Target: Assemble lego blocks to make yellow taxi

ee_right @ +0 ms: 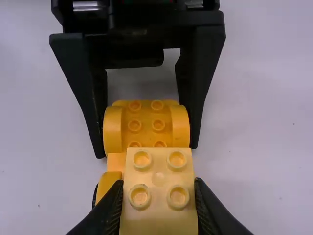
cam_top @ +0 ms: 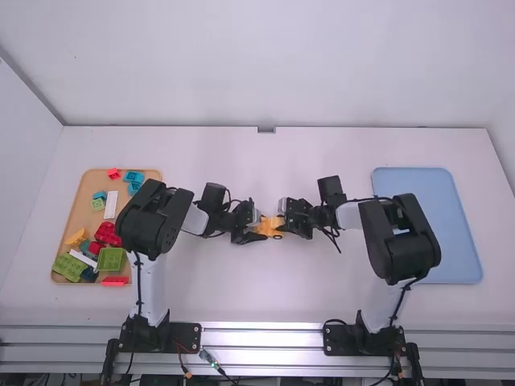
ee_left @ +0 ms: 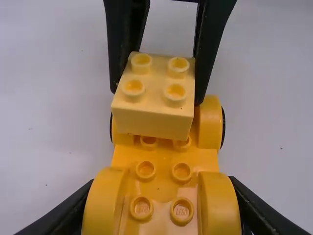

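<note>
Gripping the wheeled orange-yellow base [ee_left: 164, 159] by both sides of one end with the left end effector [cam_top: 259, 230], near the middle of the white tabletop [cam_top: 217, 297], between a tan tray [cam_top: 85, 195] and a blue tray [cam_top: 455, 245]. Holding a pale yellow four-stud block [ee_right: 159, 179] in the right end effector [cam_top: 286, 223] over the base's other end, touching or just above, impossible to tell.

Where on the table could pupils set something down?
Free: the table between the arms and back wall, the patch between their bases, and the far part of the blue tray. Crowded: the block-filled brown tray and middle, where the left gripper holds yellow blocks.
</note>
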